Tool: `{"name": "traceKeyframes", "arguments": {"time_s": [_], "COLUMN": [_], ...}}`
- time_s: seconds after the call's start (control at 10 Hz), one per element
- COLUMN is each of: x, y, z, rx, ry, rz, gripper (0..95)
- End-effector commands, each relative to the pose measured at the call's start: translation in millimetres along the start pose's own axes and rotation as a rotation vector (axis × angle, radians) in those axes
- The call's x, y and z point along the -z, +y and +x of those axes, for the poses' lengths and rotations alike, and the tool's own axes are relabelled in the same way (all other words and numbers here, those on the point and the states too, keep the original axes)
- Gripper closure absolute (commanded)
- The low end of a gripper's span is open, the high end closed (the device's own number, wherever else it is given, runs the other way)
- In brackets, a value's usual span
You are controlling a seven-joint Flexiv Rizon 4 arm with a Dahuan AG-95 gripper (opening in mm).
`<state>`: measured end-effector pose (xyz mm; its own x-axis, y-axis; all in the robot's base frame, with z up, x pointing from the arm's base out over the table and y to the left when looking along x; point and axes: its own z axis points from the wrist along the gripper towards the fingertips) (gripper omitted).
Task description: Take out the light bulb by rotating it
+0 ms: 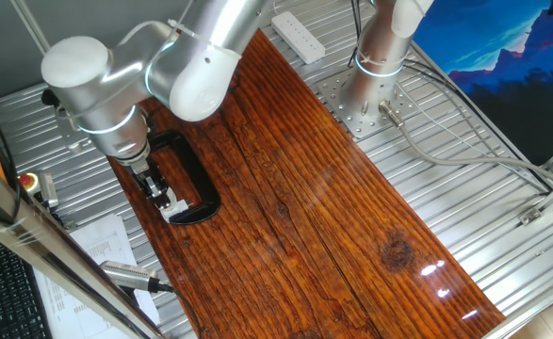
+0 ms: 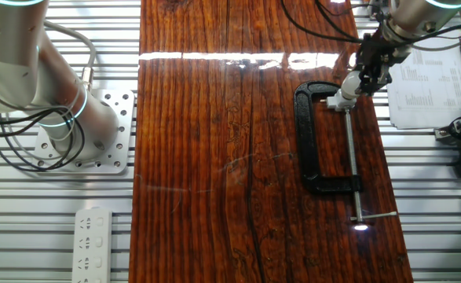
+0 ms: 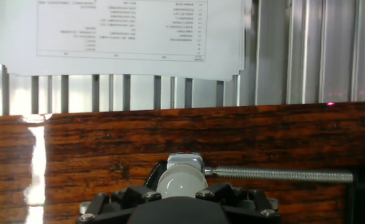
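Observation:
The light bulb (image 3: 181, 182) shows in the hand view as a white dome at the bottom centre, seated in the white socket block (image 3: 186, 160). My gripper (image 3: 181, 198) sits right over it, a black finger (image 3: 131, 198) tight against each side, shut on the bulb. A black C-clamp (image 2: 315, 141) lying flat on the wooden board holds the socket block (image 1: 178, 210), its threaded screw (image 3: 275, 174) running to the right. In both fixed views the gripper (image 1: 161, 194) (image 2: 354, 83) partly covers the bulb, at the board's edge.
A printed sheet (image 3: 126, 31) lies on the slatted metal table just beyond the board's edge. A silver cylindrical tool (image 1: 130, 275) with a cable lies near it. A second arm's base (image 2: 65, 118) and a white power strip (image 2: 91, 244) sit on the board's far side.

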<state>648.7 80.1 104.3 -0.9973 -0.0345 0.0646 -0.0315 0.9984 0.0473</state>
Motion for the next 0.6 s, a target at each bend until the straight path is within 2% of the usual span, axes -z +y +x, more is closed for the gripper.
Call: {"name": "traceKeyframes", "arguments": {"time_s": [0.1, 0.3, 0.4, 0.6], "x": [-0.7, -0.7, -0.3, -0.4], "y": [0.8, 0.7, 0.1, 0.1], "z": [0.1, 0.3, 0.2, 0.2], "rx": [0.052, 0.086, 0.101, 0.119], "ry": [0.0, 0.009, 0.015, 0.016], "rz": [0.038, 0.017, -0.004, 0.0], "gripper": [95.0, 95.0, 95.0, 95.0]}}
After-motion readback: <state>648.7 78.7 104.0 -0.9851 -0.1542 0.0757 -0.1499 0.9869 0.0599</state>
